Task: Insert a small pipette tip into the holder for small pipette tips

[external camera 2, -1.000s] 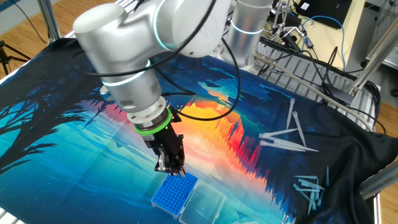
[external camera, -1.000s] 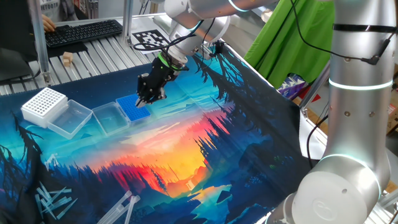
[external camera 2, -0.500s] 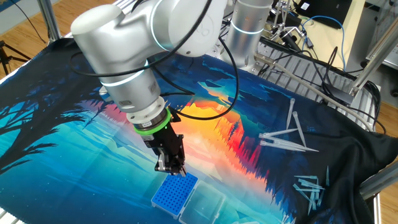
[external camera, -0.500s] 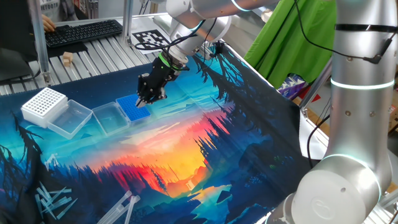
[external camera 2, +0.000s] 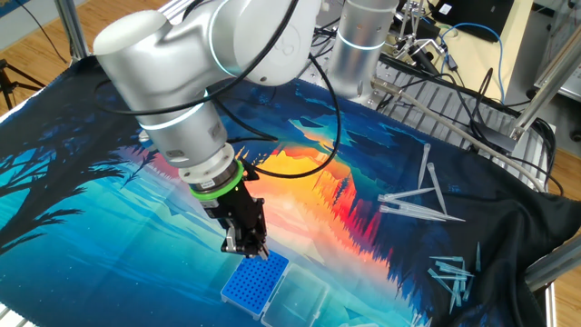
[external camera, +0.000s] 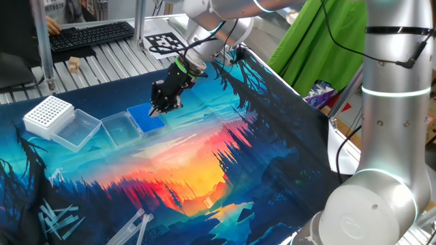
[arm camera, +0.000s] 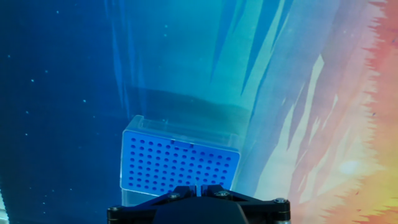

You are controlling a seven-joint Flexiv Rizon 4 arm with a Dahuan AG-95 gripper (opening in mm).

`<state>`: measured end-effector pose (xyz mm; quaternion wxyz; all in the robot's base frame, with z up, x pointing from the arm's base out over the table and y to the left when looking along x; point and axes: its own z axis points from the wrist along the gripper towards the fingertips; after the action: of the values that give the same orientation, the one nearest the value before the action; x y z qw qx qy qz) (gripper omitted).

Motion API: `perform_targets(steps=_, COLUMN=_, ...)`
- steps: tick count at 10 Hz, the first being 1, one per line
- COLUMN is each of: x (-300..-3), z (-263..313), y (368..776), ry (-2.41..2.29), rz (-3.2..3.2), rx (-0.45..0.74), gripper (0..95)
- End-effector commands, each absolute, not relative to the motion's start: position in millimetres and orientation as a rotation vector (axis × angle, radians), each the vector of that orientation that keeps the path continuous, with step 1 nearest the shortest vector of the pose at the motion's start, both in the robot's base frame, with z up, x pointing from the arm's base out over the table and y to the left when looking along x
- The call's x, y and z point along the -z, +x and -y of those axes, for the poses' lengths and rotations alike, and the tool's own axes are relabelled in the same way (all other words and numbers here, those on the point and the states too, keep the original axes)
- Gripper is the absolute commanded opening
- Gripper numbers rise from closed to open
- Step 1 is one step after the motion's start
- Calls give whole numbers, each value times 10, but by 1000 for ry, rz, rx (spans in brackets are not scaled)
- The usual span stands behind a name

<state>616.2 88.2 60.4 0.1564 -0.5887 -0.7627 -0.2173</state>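
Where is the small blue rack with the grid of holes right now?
The small blue rectangular rack sits on the printed mat directly under the tool, its open clear plastic lid alongside.

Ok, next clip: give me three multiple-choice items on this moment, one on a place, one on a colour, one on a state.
1. Where is the gripper?
A. over the white rack
B. just above an edge of the blue rack
C. over the loose clear tips

2. What colour is the rack in the hand view?
A. blue
B. red
C. green

3. How is the blue rack's clear lid?
A. shut over the holes
B. taken off and missing
C. swung open, lying flat beside the rack

Answers: 1 B, both fixed views show the fingers at the blue rack's edge, with the white rack and the loose clear tips elsewhere on the mat. 2 A, its grid of holes is bright blue. 3 C, the clear tray lies alongside the rack and the holes are uncovered.
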Motion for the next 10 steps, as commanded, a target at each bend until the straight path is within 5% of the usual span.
perform_targets(steps=1, x=-602, z=-886, y=6178, ry=-1685, rz=2163, rx=635, gripper=0)
perform_targets(steps=10, x=-602, z=-886, y=6178, ry=-1748, rz=2056, rx=585, gripper=0)
